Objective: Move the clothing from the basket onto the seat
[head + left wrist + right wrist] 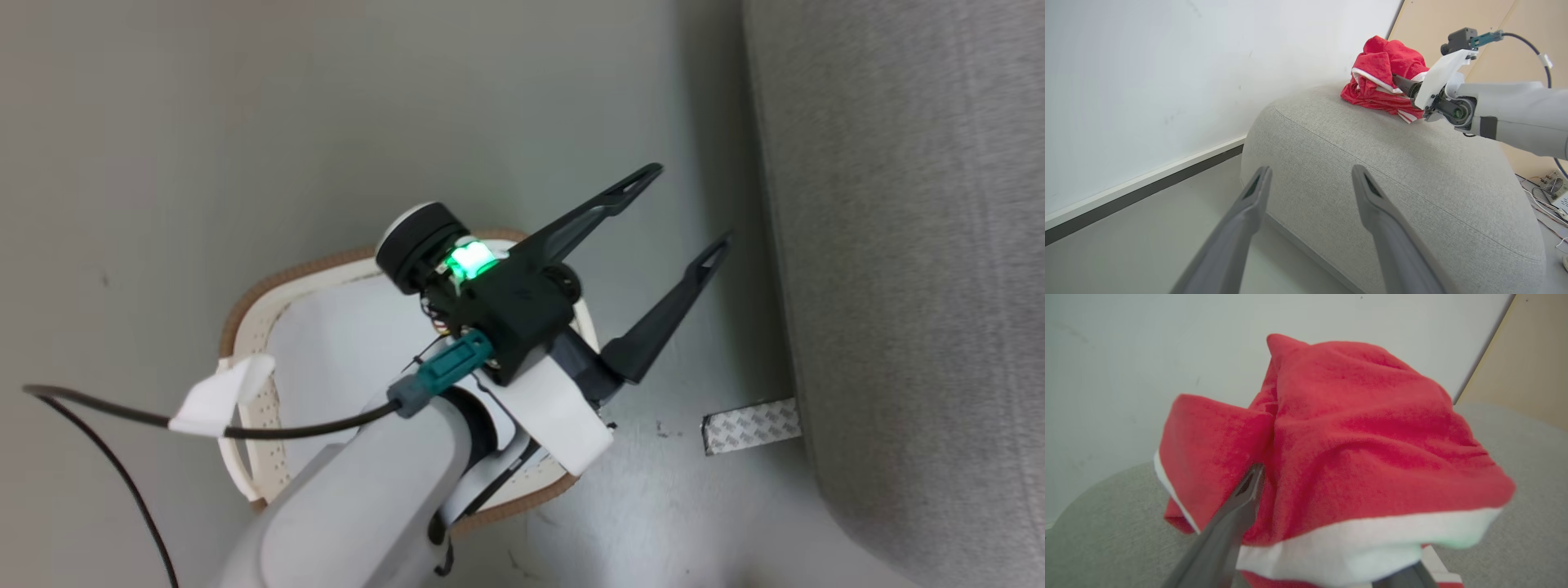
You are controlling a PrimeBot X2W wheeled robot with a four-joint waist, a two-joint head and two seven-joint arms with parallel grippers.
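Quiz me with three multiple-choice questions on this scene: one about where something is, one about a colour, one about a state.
1. Where does the red clothing lie?
A. on a table
B. on the seat
C. on a shelf
2. What colour is its trim?
A. black
B. white
C. yellow
3. The left pincer by the basket is:
A. open
B. shut
C. gripping cloth

Answers:
1 B, the heap rests on grey upholstery.
2 B, a white band edges the red.
3 A, it gapes wide with nothing in it.

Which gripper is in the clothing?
The right gripper, spread open in the red clothing on the seat; the left gripper hangs open by the basket.
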